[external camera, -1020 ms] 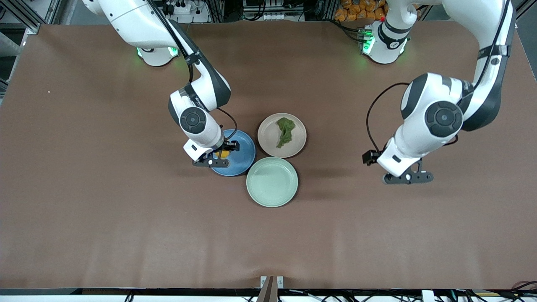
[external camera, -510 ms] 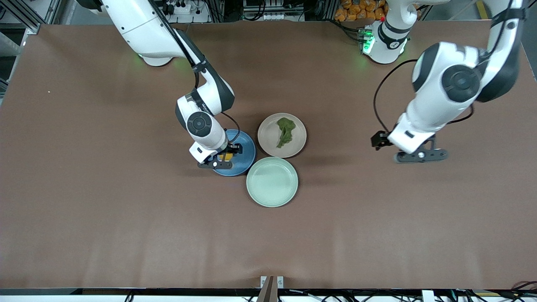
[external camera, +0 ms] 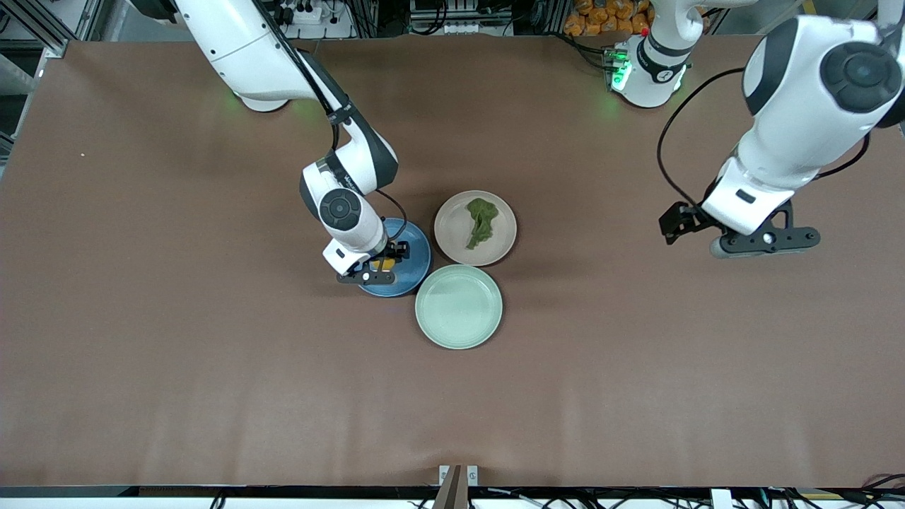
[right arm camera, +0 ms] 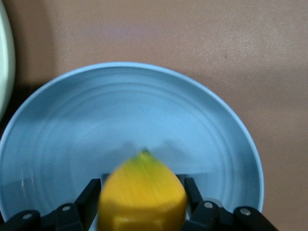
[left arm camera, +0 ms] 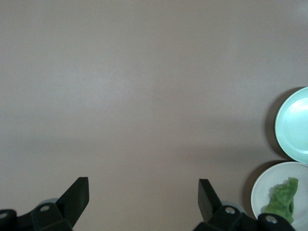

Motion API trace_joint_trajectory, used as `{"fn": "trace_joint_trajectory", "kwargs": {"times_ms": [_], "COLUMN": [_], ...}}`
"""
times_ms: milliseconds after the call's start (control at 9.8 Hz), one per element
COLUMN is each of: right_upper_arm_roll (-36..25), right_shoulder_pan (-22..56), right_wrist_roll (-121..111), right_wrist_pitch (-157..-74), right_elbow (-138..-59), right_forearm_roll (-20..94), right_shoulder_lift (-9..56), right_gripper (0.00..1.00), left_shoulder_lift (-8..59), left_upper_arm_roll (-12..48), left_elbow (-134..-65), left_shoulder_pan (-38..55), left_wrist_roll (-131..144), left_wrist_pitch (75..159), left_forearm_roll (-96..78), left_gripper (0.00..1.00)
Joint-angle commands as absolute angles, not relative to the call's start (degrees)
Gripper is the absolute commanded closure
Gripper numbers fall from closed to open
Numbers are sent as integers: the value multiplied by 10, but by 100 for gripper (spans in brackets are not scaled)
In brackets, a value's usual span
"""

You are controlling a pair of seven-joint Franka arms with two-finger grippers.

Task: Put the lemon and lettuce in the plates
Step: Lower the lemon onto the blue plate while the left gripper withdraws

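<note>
left gripper (external camera: pixel 763 242) since raised, 1 lemon (right arm camera: pixel 143 195) seemingly over 1 blue plate (right arm camera: pixel 72 120)

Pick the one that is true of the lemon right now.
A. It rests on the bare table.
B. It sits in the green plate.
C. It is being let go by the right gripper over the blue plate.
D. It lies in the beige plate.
C: the right gripper is letting go of the lemon above the blue plate.
</note>
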State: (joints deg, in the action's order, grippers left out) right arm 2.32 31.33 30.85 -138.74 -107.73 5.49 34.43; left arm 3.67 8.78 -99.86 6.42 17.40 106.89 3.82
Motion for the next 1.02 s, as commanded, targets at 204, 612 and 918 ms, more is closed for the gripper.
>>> {"fn": "trace_joint_trajectory", "kwargs": {"times_ms": [204, 612, 918], "right_upper_arm_roll": [20, 23, 23], "right_shoulder_pan": [317, 309, 294], "right_wrist_roll": [328, 324, 323], "right_wrist_pitch": [-1390, -1374, -1249], "right_elbow": [-1075, -1067, -988], "right_forearm_roll": [60, 61, 61], "right_shoulder_lift": [345, 337, 336], "right_gripper": [0, 0, 0], "left_shoulder_lift": [-15, -4, -3], "left_upper_arm_roll": [83, 83, 83], "left_elbow": [-984, -910, -887], "left_shoulder_pan": [67, 48, 47], "left_wrist_roll": [112, 106, 101], "left_wrist_pitch": [976, 926, 916], "left_forearm_roll": [21, -18, -11], "left_gripper": [0, 0, 0]}}
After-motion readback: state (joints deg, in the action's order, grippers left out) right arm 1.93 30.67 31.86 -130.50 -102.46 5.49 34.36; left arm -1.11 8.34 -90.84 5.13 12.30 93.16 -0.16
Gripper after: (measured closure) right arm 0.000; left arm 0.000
